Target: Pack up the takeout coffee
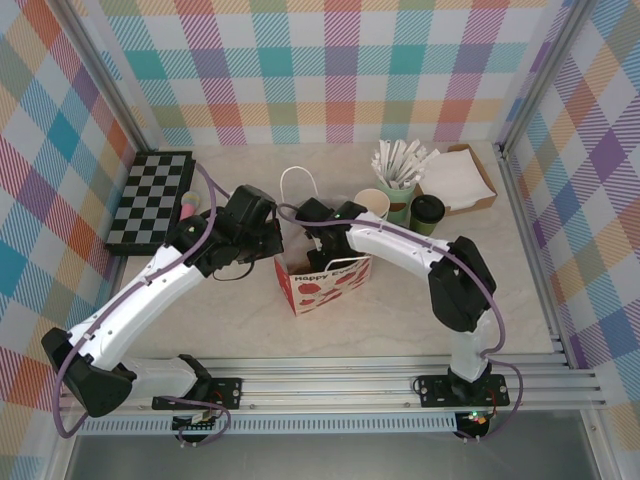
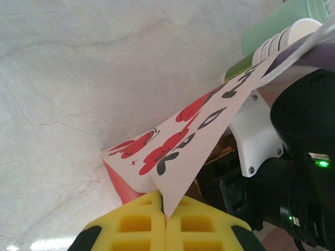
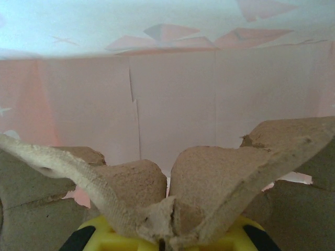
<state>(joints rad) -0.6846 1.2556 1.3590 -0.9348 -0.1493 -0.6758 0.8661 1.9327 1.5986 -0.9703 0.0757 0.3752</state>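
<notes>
Left gripper: jaws pressed together on the edge of the paper bag, middle of the desk. Right gripper, inside the bag: jaws nipped tight on a brown pulp carrier. Takeout coffee: upright near the desk's far right corner, just beside a mint cup.

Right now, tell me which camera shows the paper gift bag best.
Top external: the gift bag shows whole and upright. The left wrist view gives its printed edge pinched in the left gripper; the right wrist view, its pale inner walls.
</notes>
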